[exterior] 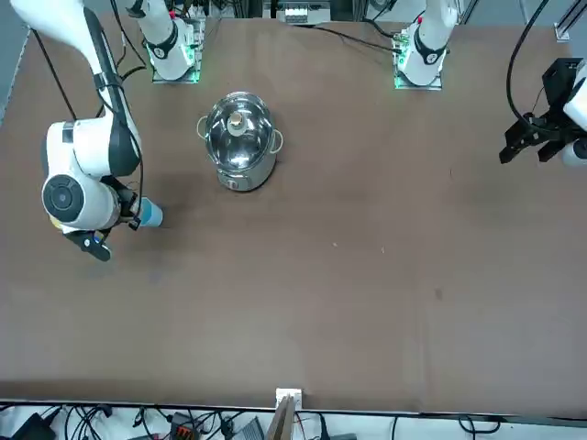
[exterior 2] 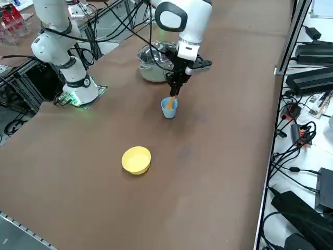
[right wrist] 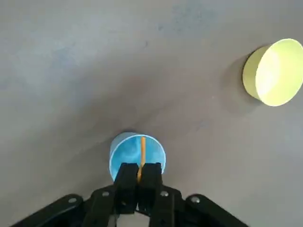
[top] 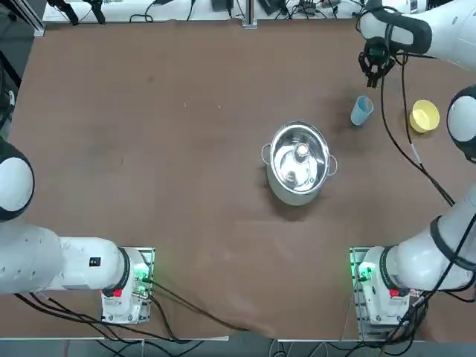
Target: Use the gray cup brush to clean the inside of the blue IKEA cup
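Clamped with black right hand (right wrist: 140, 166) onto slim orange-handled brush (right wrist: 143, 150); extending into small light-blue plastic cup (right wrist: 127, 152) just below hand.

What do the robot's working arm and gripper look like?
The right arm is white with rounded segments, dark grey bands at the joints and a round dark cap near the wrist; black cables run loosely along it. The right gripper is black, with two slim, blocky fingers and small round silvery screws on its dark linkage.

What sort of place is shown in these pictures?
Probably a robotics lab: four white robot arms are mounted at a large brown table, with black cables and power adapters lying along its edge.
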Available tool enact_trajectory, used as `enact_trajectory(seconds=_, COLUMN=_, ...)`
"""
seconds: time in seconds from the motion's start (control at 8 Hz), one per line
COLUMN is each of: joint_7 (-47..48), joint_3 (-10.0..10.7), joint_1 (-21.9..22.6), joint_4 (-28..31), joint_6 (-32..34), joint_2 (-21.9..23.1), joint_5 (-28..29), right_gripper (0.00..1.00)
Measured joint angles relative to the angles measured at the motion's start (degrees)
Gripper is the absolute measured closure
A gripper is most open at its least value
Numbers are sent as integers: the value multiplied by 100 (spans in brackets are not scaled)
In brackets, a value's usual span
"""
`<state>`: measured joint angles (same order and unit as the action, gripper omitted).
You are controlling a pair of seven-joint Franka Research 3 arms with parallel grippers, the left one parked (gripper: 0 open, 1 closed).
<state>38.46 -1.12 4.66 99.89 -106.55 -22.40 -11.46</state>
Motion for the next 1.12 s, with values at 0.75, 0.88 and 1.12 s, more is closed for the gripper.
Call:
enact_trajectory(seconds=0.75, joint_7=-389, joint_3=-8, joint_1=-4, joint_4=-873, joint_6=1016, joint_2=107, joint_5=82, right_gripper=96)
enact_trajectory(seconds=0.88, joint_7=-667, joint_3=61, joint_1=-18, joint_4=-1176, joint_6=1525, joint_2=152, joint_5=-94, right_gripper=96)
enact_trajectory(seconds=1.12, joint_7=-997, joint_3=189, joint_1=-62, joint_4=-1357, joint_6=1877, joint_2=200, joint_5=-1008, right_gripper=96)
